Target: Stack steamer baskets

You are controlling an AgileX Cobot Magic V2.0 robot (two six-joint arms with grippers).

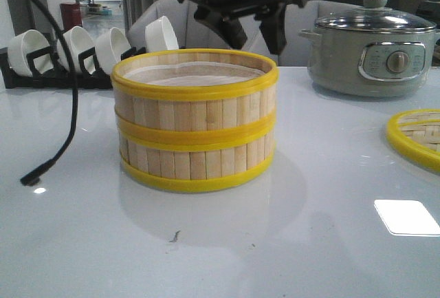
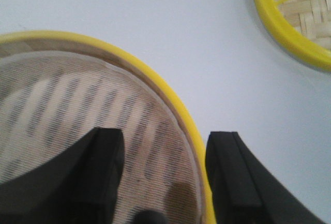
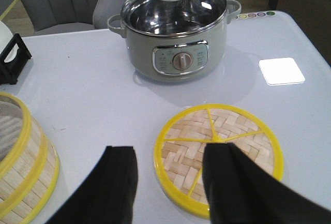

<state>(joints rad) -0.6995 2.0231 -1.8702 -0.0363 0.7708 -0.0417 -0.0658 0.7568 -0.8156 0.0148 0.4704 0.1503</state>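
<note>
Two round steamer baskets of pale upright bamboo slats with yellow rims stand stacked one on the other in the middle of the glossy white counter. A pale mesh liner covers the inside of the top basket. The left claw hangs over the top basket's rim with its black fingers apart, one above the liner and the other outside the yellow rim; they grip nothing. The round woven bamboo lid with a yellow rim lies flat on the counter, well apart from the stack, on the robot's right. The right claw hovers over the lid's near edge, its fingers spread and empty. Beyond the lid stands a grey electric pot with a glass lid. White bowls in a black rack sit behind the stack, on the left. A black cable droops onto the counter left of the baskets.
</note>
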